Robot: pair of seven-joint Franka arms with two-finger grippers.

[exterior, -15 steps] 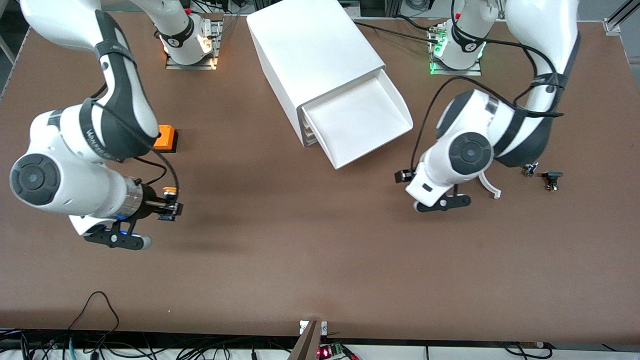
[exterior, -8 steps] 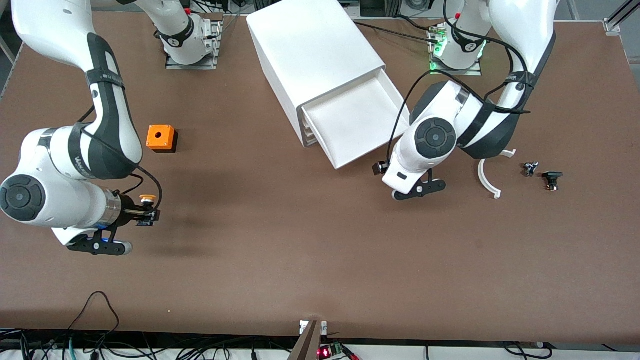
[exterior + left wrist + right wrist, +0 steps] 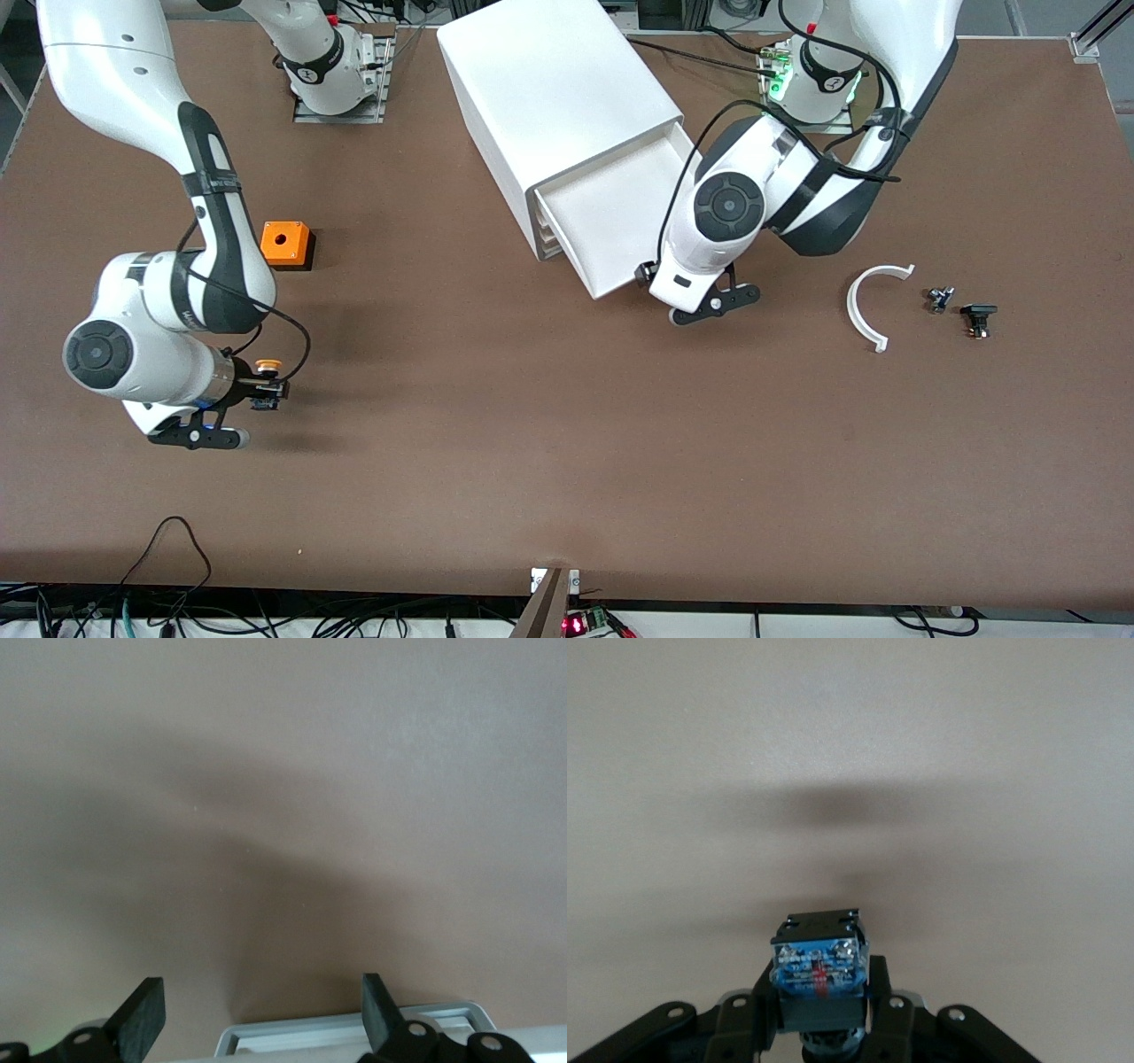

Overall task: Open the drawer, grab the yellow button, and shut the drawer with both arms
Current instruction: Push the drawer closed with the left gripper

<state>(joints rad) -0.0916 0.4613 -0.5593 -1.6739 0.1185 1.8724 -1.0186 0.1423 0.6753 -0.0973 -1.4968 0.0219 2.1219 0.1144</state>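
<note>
**2 arms, 1 drawer left to shut**

I log the right gripper clamped on the button, held over bare table toward the right arm's end, nearer the front edge than the orange box. Left gripper, spread wide and empty, sits at the front lip of the open drawer. Step in hand: closing, I judge; next move, a straight push inward. Contact with the lip is hidden by the wrist.

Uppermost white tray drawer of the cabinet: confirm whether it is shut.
No. The uppermost white tray drawer stands pulled out of the large white box-shaped cabinet, its bare inside showing in the front view.
</note>
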